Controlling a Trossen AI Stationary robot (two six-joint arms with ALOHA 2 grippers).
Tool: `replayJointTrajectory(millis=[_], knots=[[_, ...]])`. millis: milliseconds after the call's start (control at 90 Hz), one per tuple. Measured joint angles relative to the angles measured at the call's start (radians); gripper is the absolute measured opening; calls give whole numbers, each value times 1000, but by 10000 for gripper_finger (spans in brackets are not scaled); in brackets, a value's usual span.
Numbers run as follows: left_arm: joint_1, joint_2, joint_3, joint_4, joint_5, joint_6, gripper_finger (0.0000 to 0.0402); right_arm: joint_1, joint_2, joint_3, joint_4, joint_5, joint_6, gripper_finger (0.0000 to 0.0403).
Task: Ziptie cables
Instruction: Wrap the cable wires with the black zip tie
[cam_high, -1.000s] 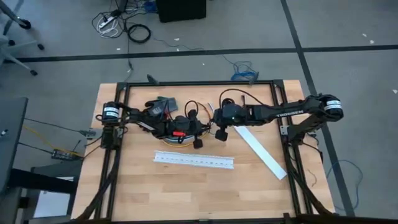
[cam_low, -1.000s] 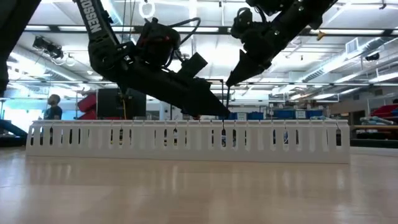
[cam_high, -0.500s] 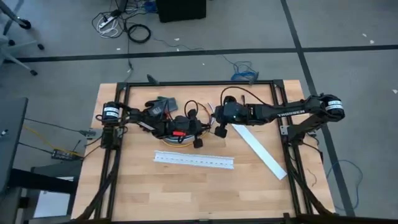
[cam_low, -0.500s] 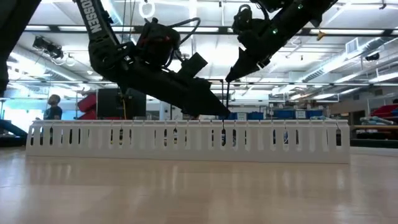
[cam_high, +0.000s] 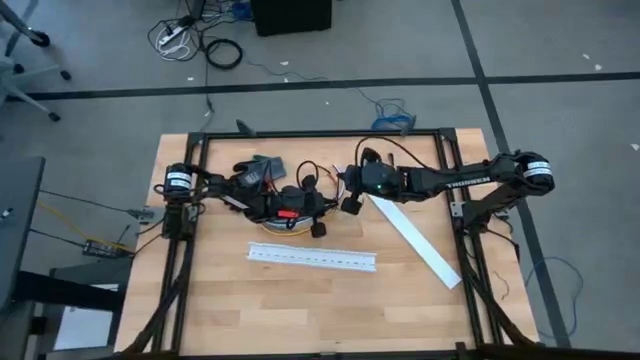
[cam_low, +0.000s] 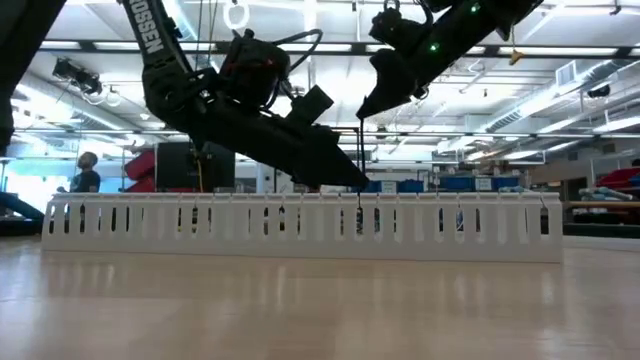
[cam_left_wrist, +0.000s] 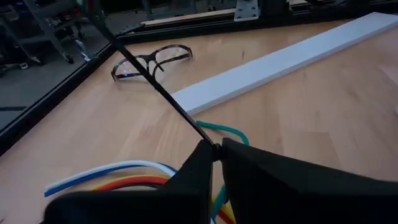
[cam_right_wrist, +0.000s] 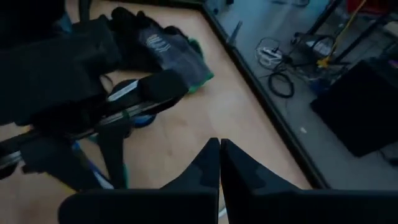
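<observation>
Fingers (cam_left_wrist: 199, 168) of left gripper (cam_left_wrist: 215, 151) pinch ziptie (cam_left_wrist: 149, 81) above cables (cam_left_wrist: 118, 177); right gripper (cam_right_wrist: 219, 144) clenched.

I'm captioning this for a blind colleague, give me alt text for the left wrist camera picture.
The left pincer is shut on a thin black plastic ziptie that slants away above a wooden table. Loose white, orange and green cables lie by the fingers; beyond are a flat white plastic strip and dark-framed glasses.

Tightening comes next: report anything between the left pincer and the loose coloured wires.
Nothing visible. The left pincer, shut on the thin black plastic ziptie, sits right at the loose coloured wires; the right pincer holds the strap's far end higher up.
</observation>
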Motion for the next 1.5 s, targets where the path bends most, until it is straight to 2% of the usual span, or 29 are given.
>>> replayJointTrajectory(millis=[211,467,644,1011,1211,1500], knots=[[0,0,0,-7,1,-30,16,-20,0,0,11,33,-27,0],[0,0,0,-56,1,-45,16,-51,0,0,14,10,-26,0],[-1,0,-1,-61,-14,-48,16,-53,0,2,39,-49,-6,0],[-1,1,-1,-69,-22,-52,16,-46,0,2,41,-48,-7,0],[-1,0,0,-72,-46,-52,16,-38,-16,2,43,39,-46,0],[-1,0,1,-80,-60,-52,16,-38,-32,2,67,87,-68,0]])
